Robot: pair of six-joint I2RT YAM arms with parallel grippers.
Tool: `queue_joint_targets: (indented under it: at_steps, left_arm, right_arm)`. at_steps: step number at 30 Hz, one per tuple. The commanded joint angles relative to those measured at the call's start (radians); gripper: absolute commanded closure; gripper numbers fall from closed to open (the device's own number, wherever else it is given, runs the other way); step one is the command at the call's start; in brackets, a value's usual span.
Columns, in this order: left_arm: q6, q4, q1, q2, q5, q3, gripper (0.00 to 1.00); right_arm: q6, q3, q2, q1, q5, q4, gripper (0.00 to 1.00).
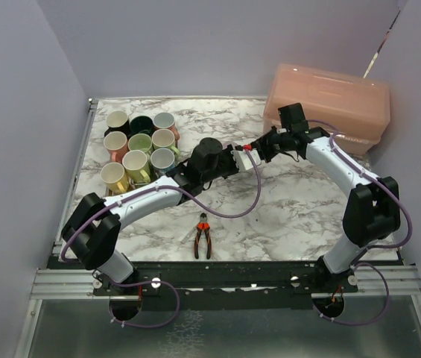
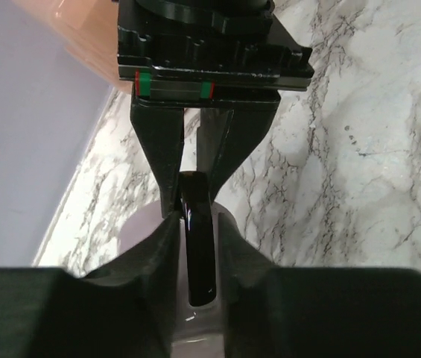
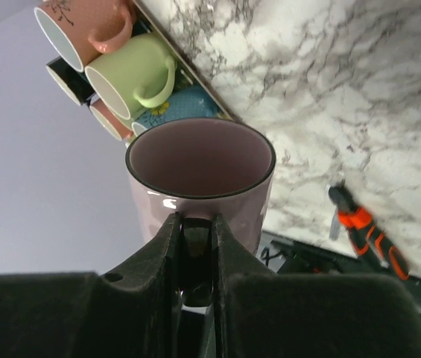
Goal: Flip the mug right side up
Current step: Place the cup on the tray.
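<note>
Right gripper (image 3: 195,224) clenches the mug (image 3: 199,160) by its black handle (image 2: 197,250); left gripper is opening around it.
Best to free the left gripper, then roll the rim upward slowly, clear of the spare mugs (image 1: 139,145) at ten o'clock.

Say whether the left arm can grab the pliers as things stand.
Probably not: the left gripper is only just opening around the mug's handle. The pliers themselves lie unobstructed on the table.

- Soft, even overhead light; shadows on the table (image 1: 292,209) are faint.
- In my wrist views, my near fingers (image 3: 143,287) blur darkly; small glare marks the mug (image 3: 199,160).
</note>
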Motion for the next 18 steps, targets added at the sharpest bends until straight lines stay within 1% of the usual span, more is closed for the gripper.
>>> queue_joint_targets:
  at_steps: [1, 4, 8, 11, 13, 15, 18]
  left_arm:
    - [-0.118, 0.038, -0.011, 0.006, -0.008, 0.039, 0.64]
    - [-0.188, 0.038, -0.010, 0.002, -0.019, 0.027, 0.52]
    - [-0.317, 0.037, -0.011, -0.036, -0.061, 0.018, 0.43]
    - [-0.417, 0.008, -0.010, -0.089, -0.111, 0.026, 0.39]
    - [-0.473, -0.036, -0.010, -0.128, -0.171, 0.047, 0.37]
    - [-0.535, -0.107, -0.010, -0.161, -0.265, 0.093, 0.33]
    - [-0.569, -0.219, -0.009, -0.204, -0.388, 0.169, 0.30]
  right_arm:
    - [-0.045, 0.007, -0.069, 0.012, 0.106, 0.151, 0.99]
    - [-0.089, 0.010, -0.091, 0.012, 0.152, 0.164, 1.00]
    - [-0.168, 0.001, -0.113, 0.012, 0.222, 0.157, 1.00]
    - [-0.251, -0.028, -0.141, 0.014, 0.268, 0.192, 1.00]
    - [-0.319, -0.048, -0.162, 0.020, 0.295, 0.226, 0.99]
    - [-0.401, -0.058, -0.180, 0.034, 0.319, 0.262, 0.99]
    - [-0.507, -0.075, -0.210, 0.066, 0.358, 0.298, 0.99]
